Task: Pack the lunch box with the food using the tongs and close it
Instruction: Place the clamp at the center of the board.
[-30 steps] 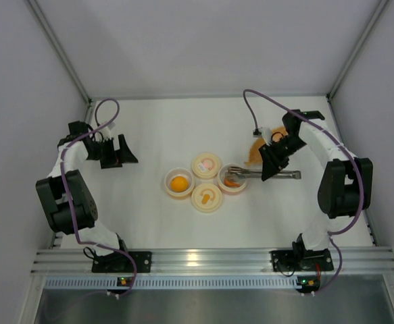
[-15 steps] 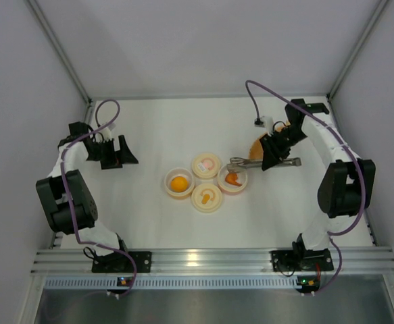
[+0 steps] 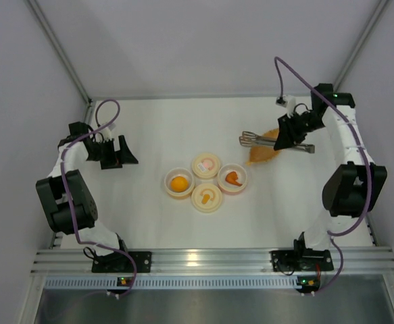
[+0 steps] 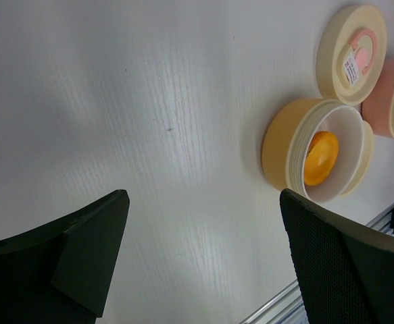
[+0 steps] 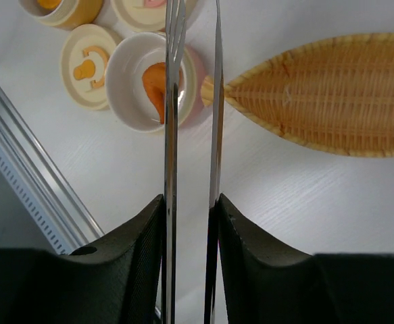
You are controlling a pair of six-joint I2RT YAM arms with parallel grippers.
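Observation:
The lunch box is two open tubs side by side. The yellow tub [image 3: 179,183] [image 4: 281,145] holds the orange ball [image 3: 179,182] [image 4: 319,156]. The pink tub [image 3: 232,178] [image 5: 126,88] holds the orange wedge [image 3: 232,178] [image 5: 157,86]. Two cream lids lie beside them, one with a pink mark [image 3: 206,164] [image 4: 352,50] and one with an orange mark [image 3: 207,197] [image 5: 88,64]. My right gripper [image 3: 288,137] [image 5: 191,202] is shut on the silver tongs [image 3: 251,140] [image 5: 171,135], held over the leaf dish with empty tips. My left gripper [image 3: 119,152] [image 4: 203,197] is open, far left of the tubs.
An orange wicker leaf-shaped dish [image 3: 261,154] [image 5: 332,94] lies at the back right, under the tongs. White walls close in the table on three sides. A metal rail [image 3: 210,260] runs along the near edge.
My right gripper has carried the tongs up and away from the pink tub, toward the back right over the leaf dish. The wedge stays in the pink tub. The left arm has not moved.

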